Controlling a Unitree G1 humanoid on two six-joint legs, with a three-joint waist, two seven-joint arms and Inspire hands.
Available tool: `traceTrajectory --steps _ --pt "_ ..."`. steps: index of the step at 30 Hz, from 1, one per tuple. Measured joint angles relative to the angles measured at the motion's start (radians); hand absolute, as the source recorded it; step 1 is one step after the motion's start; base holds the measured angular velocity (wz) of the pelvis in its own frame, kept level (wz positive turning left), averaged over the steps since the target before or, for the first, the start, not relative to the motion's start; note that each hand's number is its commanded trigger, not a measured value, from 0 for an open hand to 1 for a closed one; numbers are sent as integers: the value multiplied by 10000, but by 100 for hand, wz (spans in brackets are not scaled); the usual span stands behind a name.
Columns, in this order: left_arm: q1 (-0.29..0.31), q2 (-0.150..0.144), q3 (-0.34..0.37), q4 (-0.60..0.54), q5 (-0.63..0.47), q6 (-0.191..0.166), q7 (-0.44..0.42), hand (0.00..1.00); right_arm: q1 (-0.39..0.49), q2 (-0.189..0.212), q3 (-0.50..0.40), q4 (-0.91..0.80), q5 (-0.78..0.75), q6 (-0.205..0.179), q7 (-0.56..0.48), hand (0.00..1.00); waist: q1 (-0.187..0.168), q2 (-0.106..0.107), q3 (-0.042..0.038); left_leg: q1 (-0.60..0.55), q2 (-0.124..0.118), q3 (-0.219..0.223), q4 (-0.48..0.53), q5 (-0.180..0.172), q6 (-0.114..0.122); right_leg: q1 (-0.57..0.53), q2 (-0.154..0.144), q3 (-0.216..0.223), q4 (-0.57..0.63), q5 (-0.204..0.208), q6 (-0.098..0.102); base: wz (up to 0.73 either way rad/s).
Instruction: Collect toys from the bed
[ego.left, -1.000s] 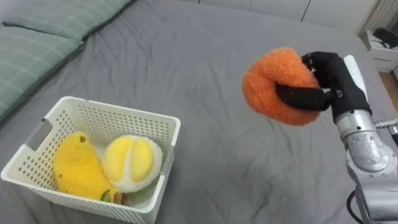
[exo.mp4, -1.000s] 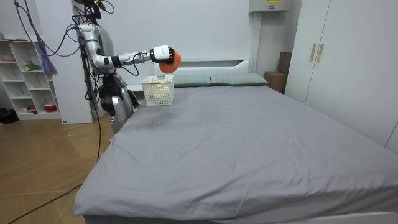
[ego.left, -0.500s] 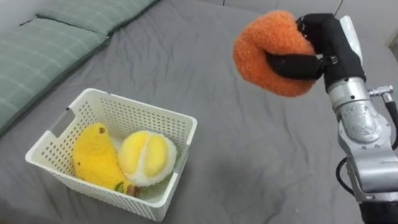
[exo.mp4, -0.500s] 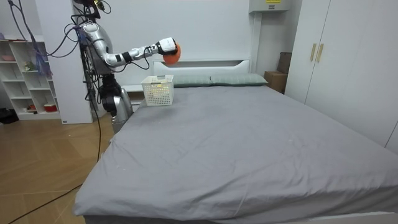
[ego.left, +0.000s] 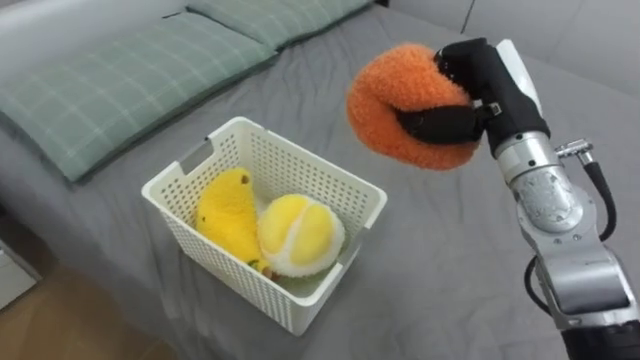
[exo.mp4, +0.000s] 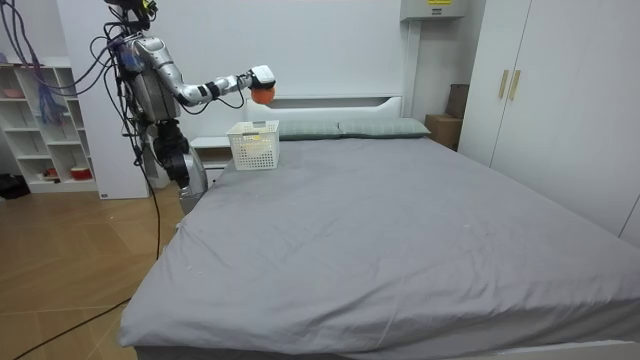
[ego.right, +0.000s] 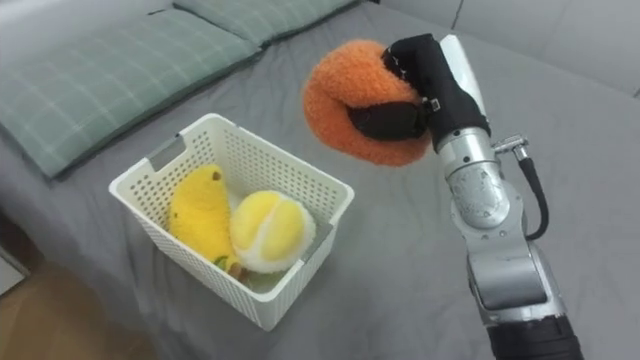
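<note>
My right hand (ego.left: 470, 95) (ego.right: 420, 90) is shut on a fuzzy orange plush toy (ego.left: 400, 105) (ego.right: 350, 105) and holds it in the air, to the right of and above the white plastic basket (ego.left: 330, 180) (ego.right: 300, 175). The basket stands on the grey bed and holds a yellow plush toy (ego.left: 225, 210) (ego.right: 195, 215) and a round yellow-and-white plush toy (ego.left: 300, 235) (ego.right: 270, 230). In the room view I stand at the head corner of the bed, with my right hand (exo.mp4: 258, 80) and the orange toy (exo.mp4: 264, 93) raised over the basket (exo.mp4: 254, 146).
Green checked pillows (ego.left: 130, 85) (ego.right: 110, 75) lie beyond the basket at the bed's head. The grey bedspread (exo.mp4: 400, 230) stretches wide toward the room view's right. A white shelf unit (exo.mp4: 45, 125) stands behind me, and wardrobes (exo.mp4: 560, 90) line the far side.
My right arm has lifted the orange toy higher and carried it toward the basket. My head camera has turned, so the basket and pillows sit nearer the picture's middle.
</note>
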Motion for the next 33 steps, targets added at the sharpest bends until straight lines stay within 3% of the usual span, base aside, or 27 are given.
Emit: traceTrajectory --steps 1,2,3,5,6,12,20,26,33 --pt "3 -26 0 -1 0 61 10 0 0 1 126 35 14 53 -4 75 55 6 4 5 -26 -91 0 42 -19 39 1 -3 -8 -5 6 32" --pt "5 -64 -6 1 1 144 23 0 0 -2 305 46 28 106 -2 50 58 39 29 11 -61 -174 0 87 -46 94 -1 0 -20 -20 14 24" --pt "1 -92 -5 1 27 189 28 0 0 8 383 50 26 125 6 33 73 57 40 14 -72 -194 1 98 -55 108 -5 -13 -24 -28 17 15" --pt "5 -155 -9 -19 162 323 32 0 1 73 659 46 -107 289 13 6 144 66 51 -1 -98 -193 14 117 -66 124 -13 -22 -64 -92 17 4" --pt "5 -171 -13 -37 226 404 31 0 25 131 797 47 -149 424 71 0 198 63 50 -9 -101 -194 48 123 -81 131 10 -22 -166 -117 28 5" --pt "-9 -194 -213 -511 277 572 -23 0 64 208 1275 68 -231 615 252 0 322 -9 28 3 -127 -232 97 142 -36 198 14 -13 -160 -208 7 4" --pt "-73 -183 -206 -869 481 570 -43 0 72 221 1428 599 -489 630 269 0 311 -131 129 -59 -236 -386 172 73 -42 258 -7 13 -173 -220 33 4" --pt "-82 -133 -207 -1080 577 567 -19 0 71 258 1430 598 -560 630 344 0 353 -246 61 -225 -276 -371 321 11 63 143 -5 109 -155 -180 29 0" --pt "7 -139 -211 -1240 593 568 -21 0 71 344 1429 597 -561 630 349 0 325 -167 74 -236 -273 -410 322 -16 23 120 19 323 -105 -158 19 0"
